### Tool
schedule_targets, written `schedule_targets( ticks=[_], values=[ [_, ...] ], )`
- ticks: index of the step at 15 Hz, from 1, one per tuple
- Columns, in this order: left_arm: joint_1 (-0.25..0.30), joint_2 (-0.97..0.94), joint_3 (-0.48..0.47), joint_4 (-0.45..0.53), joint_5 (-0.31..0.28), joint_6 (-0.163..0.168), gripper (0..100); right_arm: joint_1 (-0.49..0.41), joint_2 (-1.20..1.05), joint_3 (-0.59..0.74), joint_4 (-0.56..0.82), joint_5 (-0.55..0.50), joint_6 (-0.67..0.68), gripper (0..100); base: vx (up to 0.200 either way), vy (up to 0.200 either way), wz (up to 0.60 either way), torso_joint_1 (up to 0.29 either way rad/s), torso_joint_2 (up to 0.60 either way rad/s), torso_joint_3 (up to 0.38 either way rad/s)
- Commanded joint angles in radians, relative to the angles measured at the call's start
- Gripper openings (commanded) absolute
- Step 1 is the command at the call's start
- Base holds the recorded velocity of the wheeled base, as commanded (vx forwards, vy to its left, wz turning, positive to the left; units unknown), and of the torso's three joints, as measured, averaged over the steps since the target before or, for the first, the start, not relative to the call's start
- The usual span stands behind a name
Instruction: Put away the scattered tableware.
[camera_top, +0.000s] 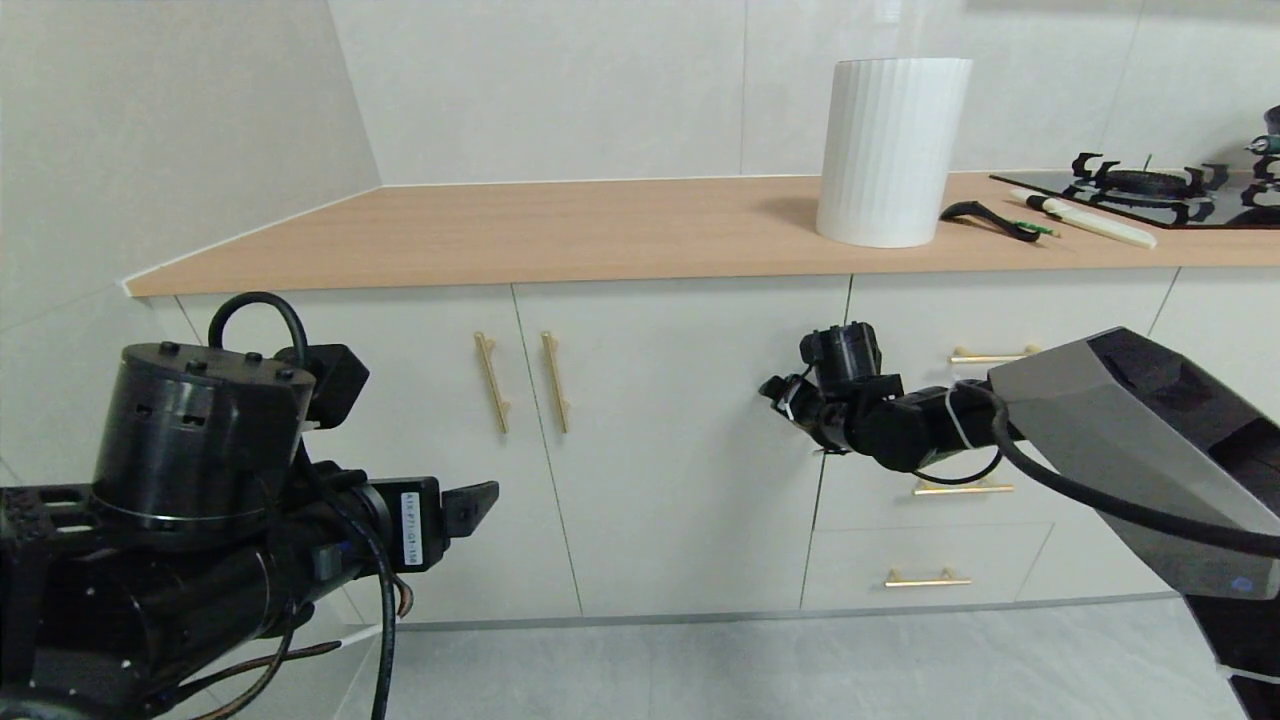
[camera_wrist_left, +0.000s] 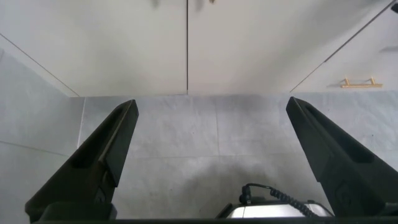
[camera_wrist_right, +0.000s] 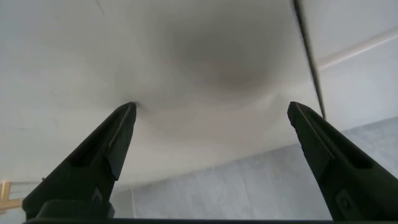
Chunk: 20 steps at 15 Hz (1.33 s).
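The container (camera_top: 893, 150) is ribbed white, the counter (camera_top: 500, 230) wood-grain tan.

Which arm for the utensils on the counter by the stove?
Right, likely. The right gripper sits by the drawers, nearer the black utensil and cream knife; the left gripper hangs low, far left.

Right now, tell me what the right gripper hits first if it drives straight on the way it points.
The cabinet door: the open right gripper points at its white face, with nothing between. The gap looks small, though depth is unclear.
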<state>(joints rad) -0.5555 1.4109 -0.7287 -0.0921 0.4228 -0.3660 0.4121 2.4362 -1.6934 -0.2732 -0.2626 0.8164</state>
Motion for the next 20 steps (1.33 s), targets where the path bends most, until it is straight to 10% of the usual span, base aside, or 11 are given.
schedule_targets(
  ticks=[1,8,13,20],
  values=[
    [0.0,0.003,0.0,-0.001,0.001,-0.001,100,-0.006,0.006,-0.011,-0.006,-0.006,0.003,100,0.0,0.0,0.0,0.0,0.0,0.0],
    [0.002,-0.006,0.0,-0.001,-0.004,0.012,100,0.027,-0.259,0.256,-0.006,0.078,-0.005,100,0.0,0.0,0.0,0.0,0.0,0.0],
    [0.002,-0.294,0.138,-0.009,-0.006,0.309,100,-0.012,-0.876,0.707,-0.026,0.085,-0.189,100,0.0,0.0,0.0,0.0,0.0,0.0],
    [0.111,-0.934,0.465,0.025,-0.006,0.398,100,-0.253,-1.793,1.175,0.068,0.112,-0.594,100,0.0,0.0,0.0,0.0,0.0,0.0]
  ],
)
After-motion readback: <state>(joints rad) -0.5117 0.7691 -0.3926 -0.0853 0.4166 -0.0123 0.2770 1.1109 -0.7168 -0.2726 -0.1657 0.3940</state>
